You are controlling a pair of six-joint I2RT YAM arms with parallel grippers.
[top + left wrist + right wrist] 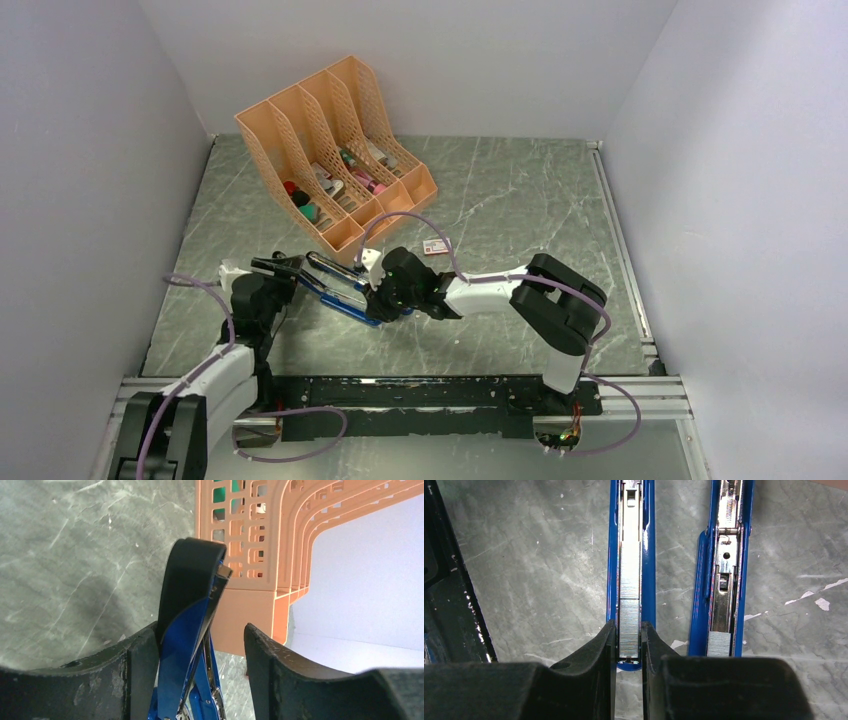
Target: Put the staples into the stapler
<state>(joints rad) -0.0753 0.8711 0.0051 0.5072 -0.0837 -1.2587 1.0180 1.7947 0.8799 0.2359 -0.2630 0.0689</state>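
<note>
Two-arm staple loading, three views. Top view: a blue stapler [338,290] lies opened on the grey marbled surface [520,200], between the left end effector [290,270] and the right end effector [385,298]. An orange mesh file organizer [335,130] holding small items stands behind it, and a little white-and-red box [436,247] lies just beyond the right wrist.

Right wrist view: the staples [629,580] lie as a silvery strip inside the stapler's blue channel [647,555]. The right end effector [629,642] has its fingers drawn close together against the two sides of the strip's near end. Beside the channel, and parallel to it, lies the stapler's other blue arm [723,580], with a spring and metal slider showing.

Left wrist view: the left end effector [200,635] stands apart around the stapler's black-and-blue upper cover [192,590], which rises tilted between the fingers. One finger [135,665] sits against the cover. A gap separates the cover from the other finger [272,670].
</note>
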